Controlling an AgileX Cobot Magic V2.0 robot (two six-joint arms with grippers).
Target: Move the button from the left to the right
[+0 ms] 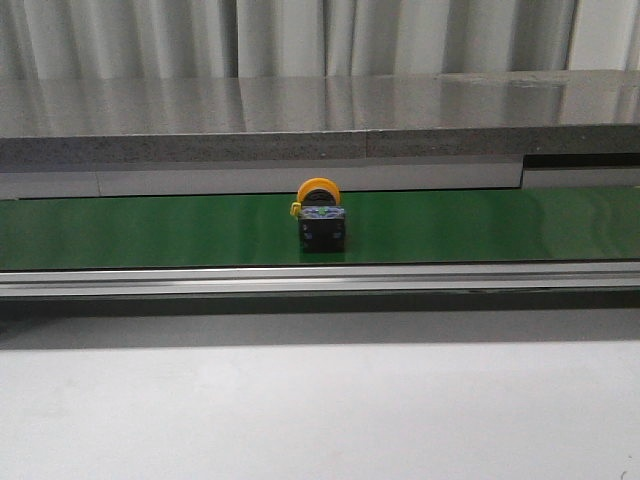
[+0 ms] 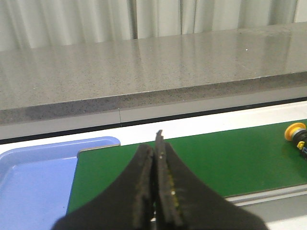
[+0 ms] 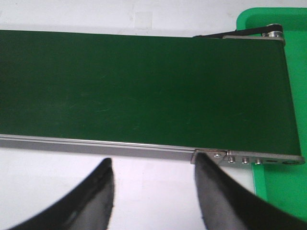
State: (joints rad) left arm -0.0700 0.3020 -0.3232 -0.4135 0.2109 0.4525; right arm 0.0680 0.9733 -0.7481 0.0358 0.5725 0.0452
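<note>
The button [image 1: 321, 220] lies tipped on the green conveyor belt [image 1: 150, 228], about midway along the stretch seen from the front, its yellow-orange cap pointing away toward the grey stone ledge [image 1: 300, 110] and its black body facing the camera. No arm touches it.

The left gripper [image 2: 154, 158] hovers over the belt's left end beside a blue tray [image 2: 33, 177], its fingers [image 2: 144, 182] pressed together with nothing between them; the button shows only at the far edge of that view. The right gripper [image 3: 153, 179] hangs over the white worktop [image 3: 144, 191] just off the belt's right end, near a green tray [image 3: 283, 191], fingers [image 3: 103, 187] spread and empty — the button is absent from its view.

The main risks, as I judge them:
- If the belt carries the button rightward, a late pick lets it run off the end roller, perhaps into the tray.
- The round cap invites rolling — a nudge from one finger could spin it aside.
- A pinch on the curved cap instead of the boxy body may slip.
- A descent aimed poorly could strike the metal side rail [image 3: 96, 146].
</note>
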